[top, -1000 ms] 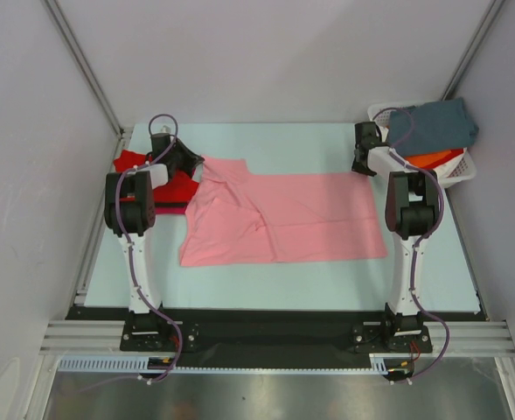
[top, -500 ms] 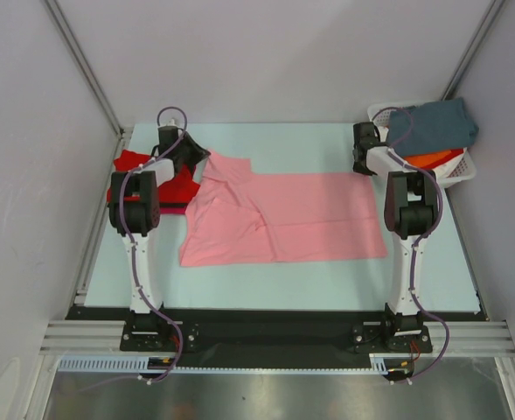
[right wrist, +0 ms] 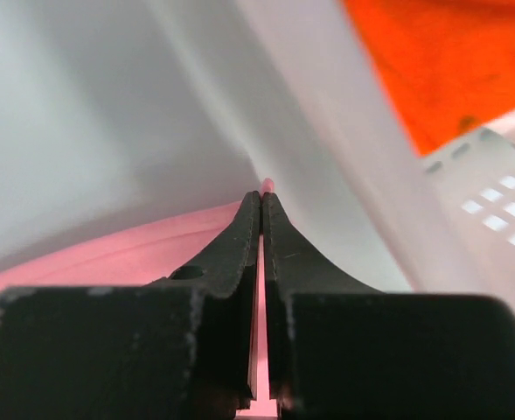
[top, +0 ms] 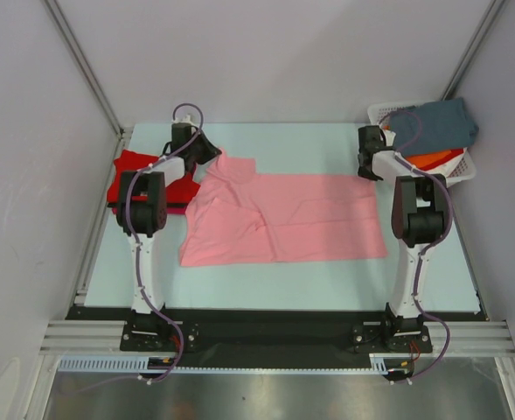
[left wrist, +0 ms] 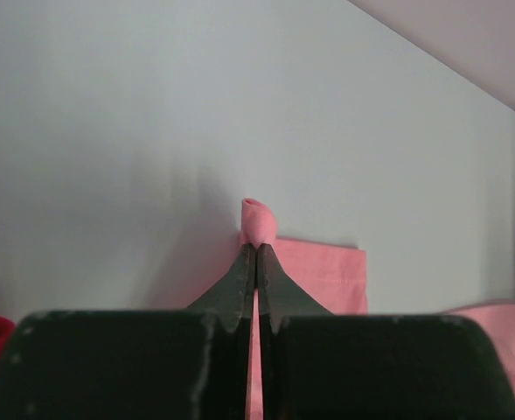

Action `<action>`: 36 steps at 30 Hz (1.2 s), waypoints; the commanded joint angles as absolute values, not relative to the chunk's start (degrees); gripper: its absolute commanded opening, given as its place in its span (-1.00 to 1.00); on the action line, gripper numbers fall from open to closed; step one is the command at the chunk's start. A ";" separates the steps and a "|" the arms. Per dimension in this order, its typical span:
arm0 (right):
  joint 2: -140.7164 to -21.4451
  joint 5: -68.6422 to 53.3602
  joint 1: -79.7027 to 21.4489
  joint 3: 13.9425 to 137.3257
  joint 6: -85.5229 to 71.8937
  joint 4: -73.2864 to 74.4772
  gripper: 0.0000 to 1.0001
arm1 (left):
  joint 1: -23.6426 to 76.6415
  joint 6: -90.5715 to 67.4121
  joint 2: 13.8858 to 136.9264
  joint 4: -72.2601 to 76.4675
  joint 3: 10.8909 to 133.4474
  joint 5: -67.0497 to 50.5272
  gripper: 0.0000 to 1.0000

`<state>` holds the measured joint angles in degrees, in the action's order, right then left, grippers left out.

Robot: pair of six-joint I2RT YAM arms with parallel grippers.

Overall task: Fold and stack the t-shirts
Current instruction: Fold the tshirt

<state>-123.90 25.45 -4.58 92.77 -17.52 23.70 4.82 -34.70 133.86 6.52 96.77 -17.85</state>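
- The white basket (top: pixel 460 173) stands at the table's far right corner. A slate grey-blue t-shirt (top: pixel 436 122) is heaped on top in it, and an orange t-shirt (top: pixel 434 160) shows beneath at the rim.
- The light pink t-shirt (top: pixel 283 217) lies spread on the table (top: pixel 309 144), outside the basket. A red t-shirt (top: pixel 133 168) lies at the table's left edge, partly hidden behind my left arm.
- My left gripper (left wrist: pixel 256 252) is pinched tight on the pink shirt's far left edge, with a small roll of pink cloth sticking out past the tips.
- My right gripper (right wrist: pixel 262 199) is clamped on the shirt's far right corner, just beside the basket. Only a sliver of pink shows beyond the tips.
- From above, both pairs of fingers are too small to read. The pinches show only in the wrist views.
- The right wrist view cuts the basket down to a slotted wall and a patch of orange. The grey-blue shirt does not appear there.
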 commanded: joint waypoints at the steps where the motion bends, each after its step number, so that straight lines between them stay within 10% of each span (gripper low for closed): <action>1: -116.99 26.28 -3.78 91.67 -18.37 21.18 -1.00 | 5.36 -32.17 129.29 7.56 98.26 -16.61 -0.99; 36: -105.56 14.24 -1.32 79.90 -21.09 21.36 -1.00 | 7.12 -25.50 107.76 17.84 72.97 -12.93 -0.99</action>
<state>-110.17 14.96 -1.98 81.08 -20.03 23.24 6.28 -28.97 113.91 14.70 75.29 -14.94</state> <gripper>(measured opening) 0.011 0.008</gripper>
